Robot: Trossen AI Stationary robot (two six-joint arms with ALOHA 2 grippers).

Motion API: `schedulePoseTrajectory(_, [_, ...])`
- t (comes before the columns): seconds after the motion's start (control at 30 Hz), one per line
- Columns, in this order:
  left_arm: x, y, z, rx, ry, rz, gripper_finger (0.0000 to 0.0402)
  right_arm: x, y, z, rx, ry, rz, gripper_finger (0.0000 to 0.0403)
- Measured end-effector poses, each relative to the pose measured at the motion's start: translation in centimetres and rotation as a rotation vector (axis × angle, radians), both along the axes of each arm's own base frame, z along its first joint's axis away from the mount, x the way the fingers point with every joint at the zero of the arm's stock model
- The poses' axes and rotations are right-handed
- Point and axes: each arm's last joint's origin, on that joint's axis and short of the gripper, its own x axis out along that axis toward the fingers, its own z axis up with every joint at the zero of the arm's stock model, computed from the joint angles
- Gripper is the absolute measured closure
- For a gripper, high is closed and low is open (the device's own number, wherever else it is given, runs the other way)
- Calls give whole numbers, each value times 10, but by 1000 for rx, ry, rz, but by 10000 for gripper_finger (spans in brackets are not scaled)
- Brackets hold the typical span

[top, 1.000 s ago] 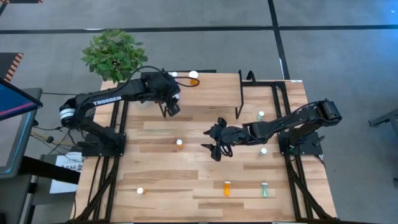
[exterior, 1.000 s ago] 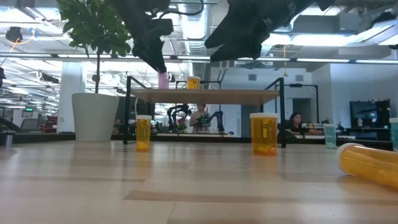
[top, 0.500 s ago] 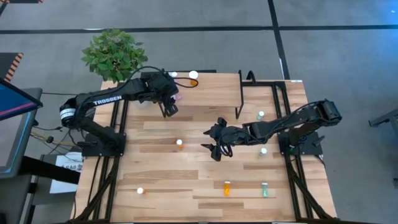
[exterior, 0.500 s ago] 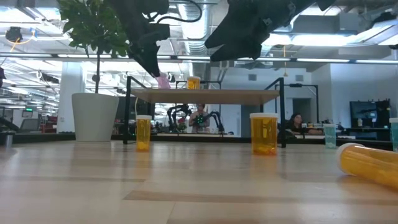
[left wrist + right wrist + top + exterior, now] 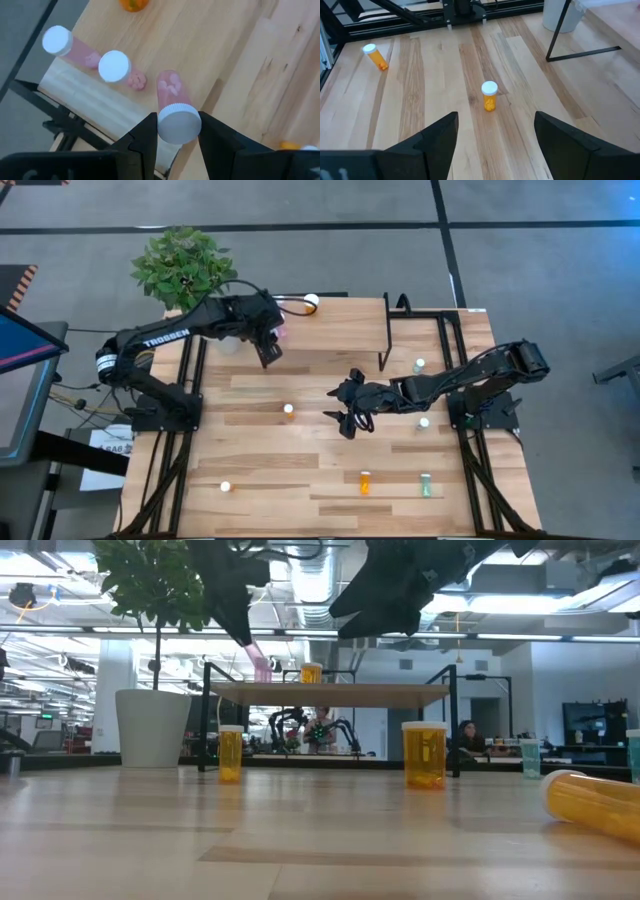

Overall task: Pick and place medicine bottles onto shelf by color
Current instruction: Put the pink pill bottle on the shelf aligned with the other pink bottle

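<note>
Moved since the earlier frame: left gripper (image 5: 268,352) has drawn toward the far left corner of the shelf (image 5: 330,330), carrying a pink bottle (image 5: 172,102) pinched at the cap end between its fingers (image 5: 145,131); in the low view the bottle now hangs tilted above the shelf top.

Item, shelf: two pink bottles (image 5: 82,55) already standing close together at its edge, an orange bottle (image 5: 311,302) at the far edge.

Item, right gripper (image 5: 344,412): fingers spread wide, holding nothing, hovering over the middle of the table (image 5: 260,460); a small orange bottle (image 5: 489,96) stands ahead of it.

Item, loose stock: more bottles scattered over the table, orange and pale green.

Step in hand, by judgement: placing the third pink bottle with its own colour. Next move calls for lowering it beside the two pink ones without knocking them, then parting the fingers.
</note>
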Motion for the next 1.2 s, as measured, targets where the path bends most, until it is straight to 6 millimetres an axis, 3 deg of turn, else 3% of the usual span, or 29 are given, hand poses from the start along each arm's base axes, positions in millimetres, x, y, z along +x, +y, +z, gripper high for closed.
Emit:
schedulePoseTrajectory(0.13, [2,-4,4,-25,-20,-39,291,0,0,0,-6,-4,-6,117])
schedulePoseTrajectory(0.47, [20,-37,5,-133,-121,-377,291,-1,6,8,-165,-87,-235,117])
schedulePoseTrajectory(0.67, [29,-62,7,-143,-151,-522,291,-2,14,10,-165,-136,-211,117])
schedulePoseTrajectory(0.77, [33,-73,9,-134,-173,-568,291,-7,12,-2,-145,-217,-191,117])
schedulePoseTrajectory(1.0, [31,-88,-8,-141,-243,-616,291,-43,-20,-27,9,-527,-123,117])
schedulePoseTrajectory(1.2, [26,-96,-17,-161,-381,-621,291,-55,-22,-33,49,-722,-99,117])
